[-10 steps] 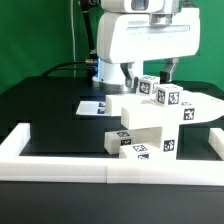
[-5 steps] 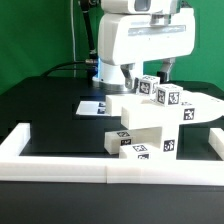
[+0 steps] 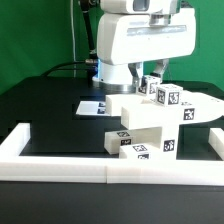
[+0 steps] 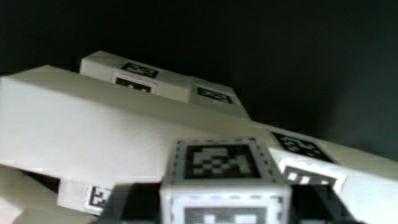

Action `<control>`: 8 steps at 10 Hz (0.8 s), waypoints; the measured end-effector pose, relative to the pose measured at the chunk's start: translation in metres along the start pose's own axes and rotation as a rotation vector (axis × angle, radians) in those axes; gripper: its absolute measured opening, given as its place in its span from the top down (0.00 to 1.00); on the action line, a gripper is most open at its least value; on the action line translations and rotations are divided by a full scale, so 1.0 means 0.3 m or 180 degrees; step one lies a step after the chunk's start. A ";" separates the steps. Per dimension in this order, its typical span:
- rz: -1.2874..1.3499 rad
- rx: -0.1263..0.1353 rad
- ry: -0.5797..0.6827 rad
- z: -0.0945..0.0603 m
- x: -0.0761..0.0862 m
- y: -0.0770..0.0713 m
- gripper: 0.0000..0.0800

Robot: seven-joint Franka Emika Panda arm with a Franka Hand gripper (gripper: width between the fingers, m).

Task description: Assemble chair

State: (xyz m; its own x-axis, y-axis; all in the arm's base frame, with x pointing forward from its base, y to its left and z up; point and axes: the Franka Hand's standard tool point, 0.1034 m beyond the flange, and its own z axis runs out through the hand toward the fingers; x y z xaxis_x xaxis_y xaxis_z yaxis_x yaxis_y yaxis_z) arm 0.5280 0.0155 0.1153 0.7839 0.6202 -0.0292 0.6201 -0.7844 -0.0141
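Your small cube leg (image 3: 153, 83) has turned a bit since before; gripper (image 3: 150, 72) is squeezing it above the chair (image 3: 150, 125).

You have the chair (image 3: 150, 125) stacked on the worktop (image 3: 50, 115), just behind the border wall (image 3: 60, 163). The marker board (image 3: 95, 104) lies at its ten o'clock. The gripper (image 3: 152, 72) hangs at its twelve.

Since a second ago the small tagged cube (image 3: 153, 84) at the top of the chair stack (image 3: 150, 125) has shifted slightly toward the exterior view's right and turned a little, so it now sits closer to the tagged block (image 3: 170, 99) beside it. The gripper (image 3: 150, 72) above the cube has drawn its jaws inward around it.
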 end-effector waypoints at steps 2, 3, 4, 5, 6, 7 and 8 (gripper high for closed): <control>0.0282 0.0002 0.0001 0.000 0.000 0.000 0.64; 0.0468 0.0003 0.0002 0.000 0.000 -0.001 0.64; 0.0788 0.0004 0.0001 0.001 0.001 -0.001 0.64; 0.1113 0.0004 0.0001 0.001 0.001 -0.002 0.64; 0.1231 0.0005 0.0001 0.001 0.001 -0.002 0.64; 0.1518 0.0005 0.0001 0.001 0.001 -0.003 0.64; 0.1748 0.0005 0.0000 0.001 0.002 -0.003 0.64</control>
State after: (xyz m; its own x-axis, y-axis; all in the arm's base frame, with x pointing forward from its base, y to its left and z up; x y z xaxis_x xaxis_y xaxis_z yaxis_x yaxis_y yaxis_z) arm 0.5279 0.0165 0.1149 0.9923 0.1195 -0.0327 0.1196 -0.9928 0.0016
